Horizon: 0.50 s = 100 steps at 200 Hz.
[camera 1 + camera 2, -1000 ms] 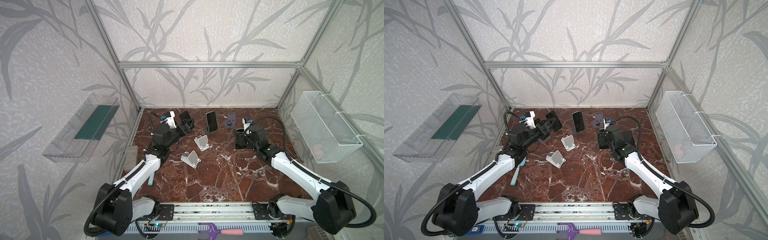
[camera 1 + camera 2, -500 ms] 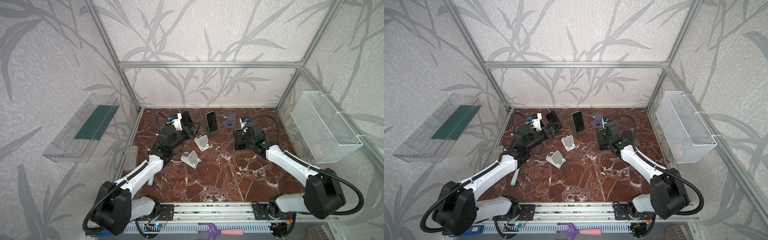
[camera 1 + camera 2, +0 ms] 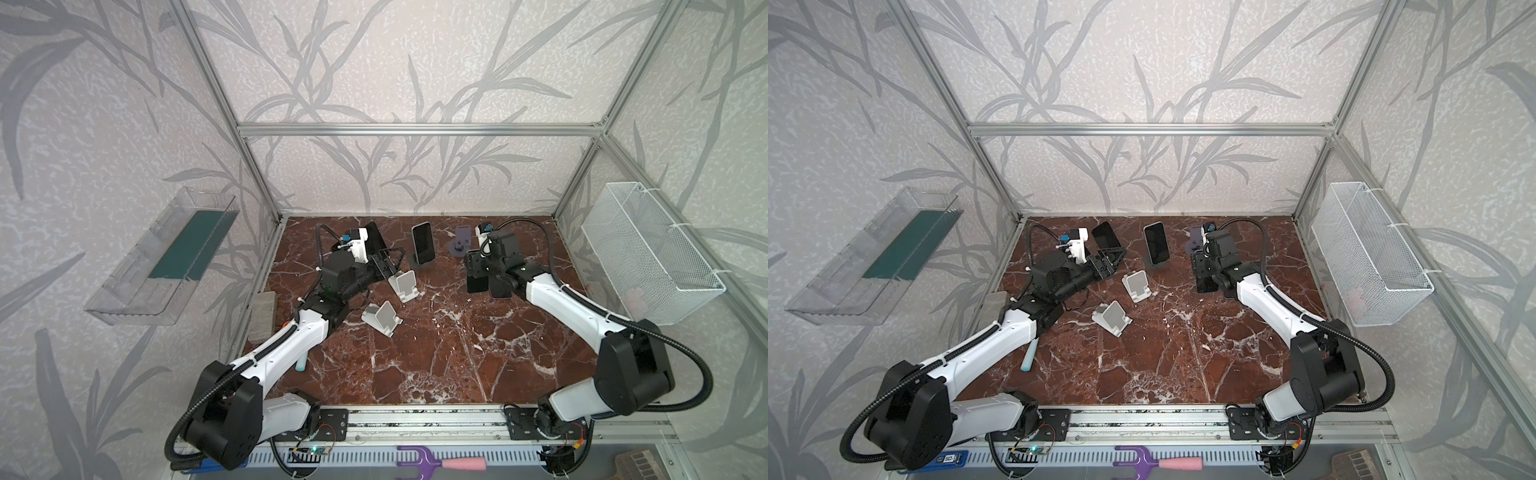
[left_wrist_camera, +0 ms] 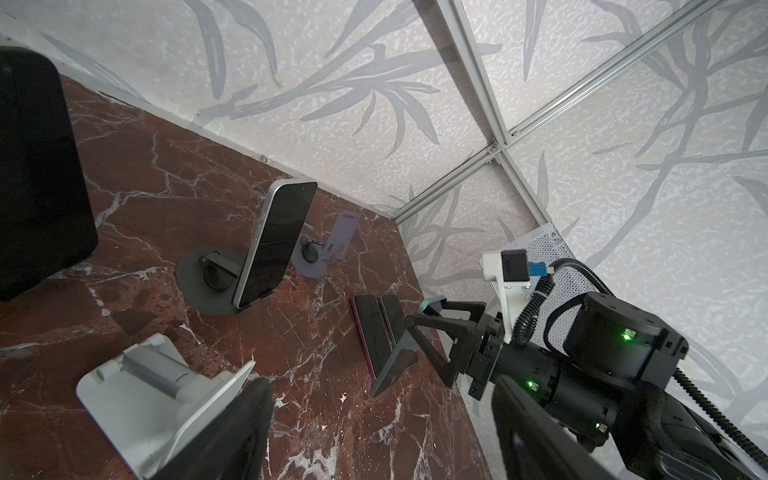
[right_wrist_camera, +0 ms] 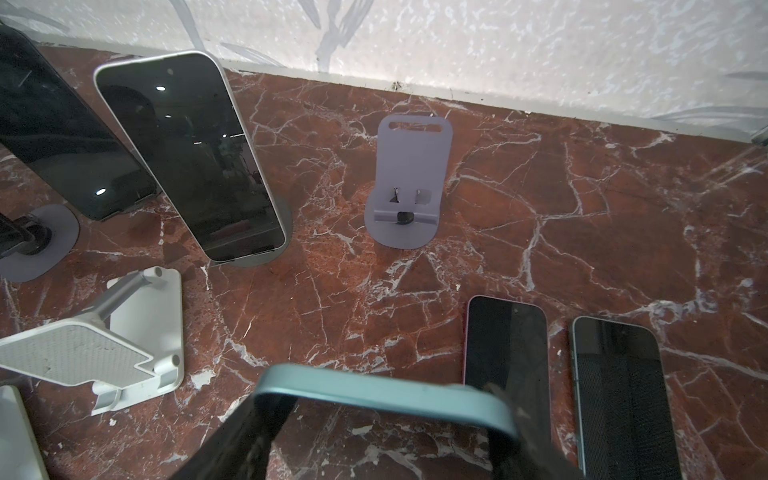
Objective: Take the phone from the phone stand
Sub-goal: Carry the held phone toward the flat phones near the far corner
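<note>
A silver-edged phone [image 3: 423, 245] [image 3: 1156, 248] [image 4: 274, 245] [image 5: 191, 153] leans upright on a dark round phone stand [image 4: 203, 278] at the back middle. My left gripper [image 3: 386, 262] [image 4: 382, 432] is open and empty, just left of it and beside a white stand [image 3: 403, 284]. My right gripper [image 3: 476, 266] [image 5: 382, 419] is shut on a teal-edged phone [image 5: 374, 392] [image 4: 397, 357], held tilted just above the table near two phones lying flat [image 5: 505, 340] [image 5: 619, 386]. A purple stand [image 3: 461, 239] [image 5: 409, 178] behind it is empty.
A black phone [image 3: 376, 239] [image 5: 62, 137] rests on a grey stand at the back left. A second white stand [image 3: 382, 318] sits nearer the front. A grey block [image 3: 262, 313] and a teal stick [image 3: 300, 363] lie by the left wall. A wire basket [image 3: 648, 253] hangs on the right.
My left gripper has swung right, from near the black phone towards the white stand and the silver-edged phone. The right gripper has shifted slightly left, with the teal phone still in it.
</note>
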{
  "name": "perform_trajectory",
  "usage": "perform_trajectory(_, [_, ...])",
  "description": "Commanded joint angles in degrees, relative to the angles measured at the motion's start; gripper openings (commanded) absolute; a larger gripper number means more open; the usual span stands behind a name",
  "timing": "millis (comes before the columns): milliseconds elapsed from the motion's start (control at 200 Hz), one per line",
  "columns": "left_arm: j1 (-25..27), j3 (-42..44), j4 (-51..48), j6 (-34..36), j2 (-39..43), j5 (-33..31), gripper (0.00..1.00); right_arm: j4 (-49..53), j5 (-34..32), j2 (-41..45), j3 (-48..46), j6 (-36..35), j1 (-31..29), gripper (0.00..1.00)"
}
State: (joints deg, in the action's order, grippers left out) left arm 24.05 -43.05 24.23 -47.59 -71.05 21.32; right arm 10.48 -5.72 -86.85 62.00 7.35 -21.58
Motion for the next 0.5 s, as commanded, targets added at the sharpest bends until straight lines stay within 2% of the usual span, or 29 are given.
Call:
perform_trajectory(0, [0.2,-1.7,0.7,-0.2,0.3,0.3,0.83,2.2,1.6,-2.4,2.3,1.0,0.4,0.66])
perform_trajectory(495, [0.2,-1.9,1.1,-0.6,0.1,0.8,0.83,6.5,6.0,-13.1,8.8,2.8,3.0,0.66])
